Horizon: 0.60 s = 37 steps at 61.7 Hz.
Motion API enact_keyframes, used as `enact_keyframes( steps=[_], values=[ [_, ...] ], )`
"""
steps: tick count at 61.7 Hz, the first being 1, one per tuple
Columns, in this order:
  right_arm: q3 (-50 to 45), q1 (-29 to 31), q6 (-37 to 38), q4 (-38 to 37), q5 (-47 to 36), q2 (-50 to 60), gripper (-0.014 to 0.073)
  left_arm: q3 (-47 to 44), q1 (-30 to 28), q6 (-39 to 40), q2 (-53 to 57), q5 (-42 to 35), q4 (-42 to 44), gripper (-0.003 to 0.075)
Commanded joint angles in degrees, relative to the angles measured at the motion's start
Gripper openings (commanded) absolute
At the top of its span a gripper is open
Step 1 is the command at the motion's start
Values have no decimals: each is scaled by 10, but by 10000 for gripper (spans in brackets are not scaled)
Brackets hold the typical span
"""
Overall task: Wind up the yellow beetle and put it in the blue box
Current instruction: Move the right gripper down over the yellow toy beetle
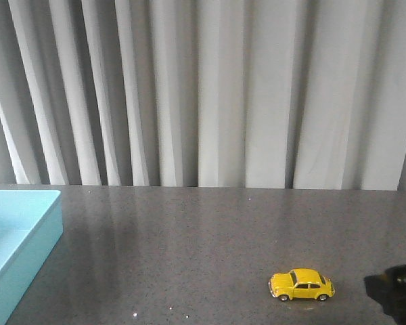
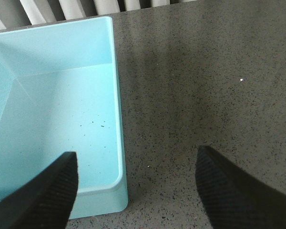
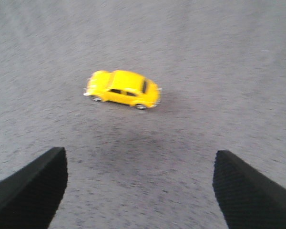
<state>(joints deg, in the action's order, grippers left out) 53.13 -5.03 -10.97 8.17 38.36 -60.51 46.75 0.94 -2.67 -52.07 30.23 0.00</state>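
The yellow beetle (image 1: 302, 285) stands on its wheels on the dark table, front right. It also shows in the right wrist view (image 3: 123, 89), beyond my right gripper (image 3: 139, 188), which is open, empty and apart from it. A dark part of the right arm (image 1: 396, 290) shows at the front right edge, right of the car. The blue box (image 1: 17, 244) sits at the left edge, empty. In the left wrist view my left gripper (image 2: 136, 188) is open and empty above the box's near corner (image 2: 115, 188), one finger (image 2: 47, 198) over the box, the other over the table.
A dark speckled table (image 1: 189, 244) runs to a grey pleated curtain (image 1: 203, 88) at the back. The box's inside (image 2: 52, 119) holds only tiny dark specks.
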Motion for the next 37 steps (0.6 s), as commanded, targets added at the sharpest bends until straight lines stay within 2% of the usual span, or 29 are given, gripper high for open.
enact_keyframes(
  steps=[1,9,16,28,37],
  values=[
    [59,-36,35,-14,-19,-44,591,19,4,4,2,-36,-3,514],
    [145,-53,118,-54,36,-133,591,19,4,4,2,-36,-3,514],
    [229,-53,156,-89,114,-223,591,19,4,4,2,-36,-3,514],
    [353,-53,168,-99,212,-338,591,19,4,4,2,-36,-3,514],
    [424,-53,168,-99,254,-406,591,19,4,4,2,-36,-3,514]
  ],
)
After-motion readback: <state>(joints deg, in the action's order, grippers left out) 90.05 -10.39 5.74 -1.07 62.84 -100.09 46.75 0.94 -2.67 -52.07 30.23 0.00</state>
